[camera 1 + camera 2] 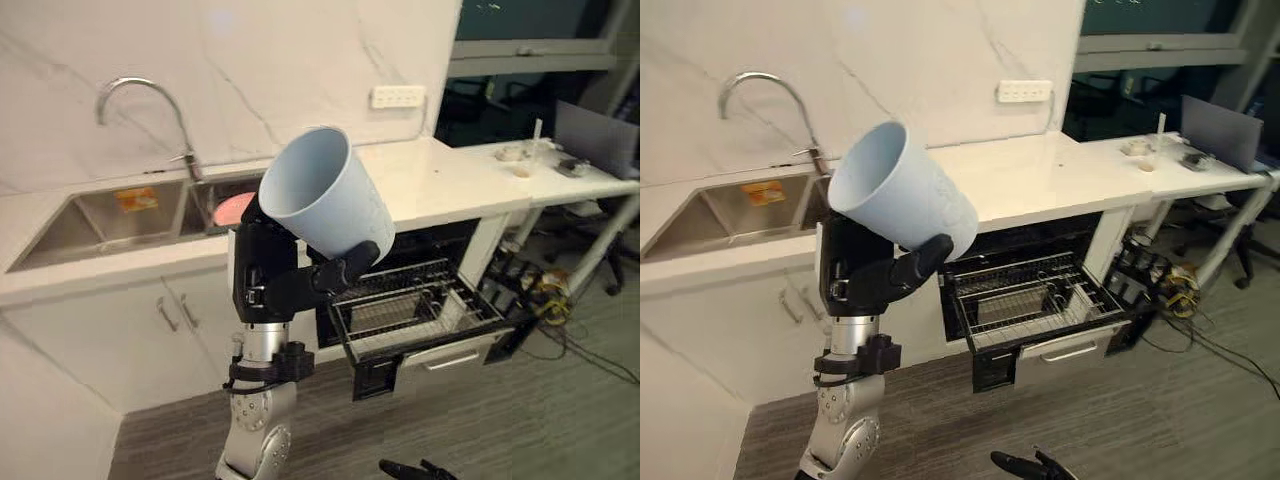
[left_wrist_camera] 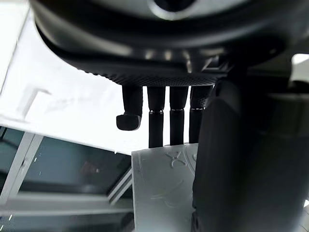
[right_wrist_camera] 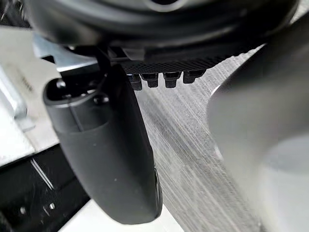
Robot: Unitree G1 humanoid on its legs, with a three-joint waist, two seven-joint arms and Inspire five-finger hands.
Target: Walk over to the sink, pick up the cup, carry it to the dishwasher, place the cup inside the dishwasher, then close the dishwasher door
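My left hand [image 1: 262, 268] is raised in front of the counter and shut on a pale blue cup [image 1: 325, 190]. The cup is tilted, its mouth facing up and to the left, and the thumb [image 1: 347, 268] lies across its wall. In the left wrist view the cup's wall [image 2: 161, 188] sits between the fingers [image 2: 163, 118] and the thumb. The dishwasher [image 1: 420, 310] stands open under the counter to the right of the cup, its wire rack [image 1: 405, 300] pulled out and the door [image 1: 440, 358] down. My right hand [image 1: 1032, 465] hangs low over the floor, fingers relaxed.
A steel sink [image 1: 105, 215] with a curved faucet [image 1: 140, 95] is set in the white counter [image 1: 440, 180] at the left, with a pink thing [image 1: 232, 207] in its right basin. A desk [image 1: 575, 180] with small items and floor cables [image 1: 550, 300] lie to the right.
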